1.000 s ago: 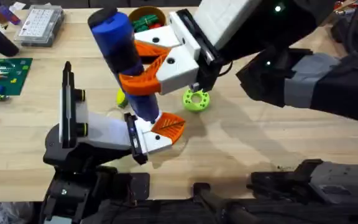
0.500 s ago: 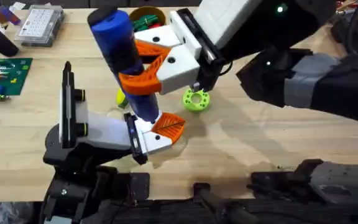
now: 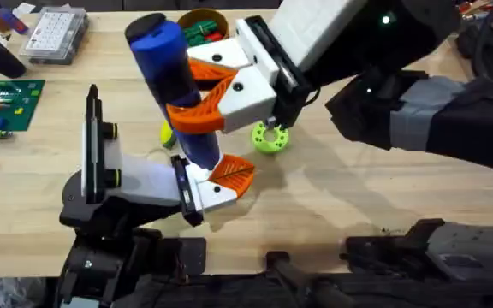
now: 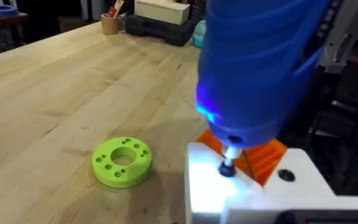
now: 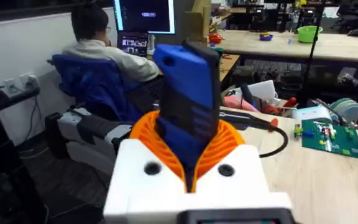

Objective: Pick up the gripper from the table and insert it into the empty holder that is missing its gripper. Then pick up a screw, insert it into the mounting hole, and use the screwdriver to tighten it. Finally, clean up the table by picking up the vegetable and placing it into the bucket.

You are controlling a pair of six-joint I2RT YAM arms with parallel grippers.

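The right gripper [image 3: 197, 94] clamps the stout bright-blue cylindrical screwdriver [image 3: 171, 81], hiding most of the yellow-green vegetable [image 3: 167, 134]; left gripper [image 3: 221, 175] is shut.

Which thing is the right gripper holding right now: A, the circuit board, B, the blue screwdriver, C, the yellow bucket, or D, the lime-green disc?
B: the right gripper has its orange pads clamped around the upright blue screwdriver, with the tip down on the white part.
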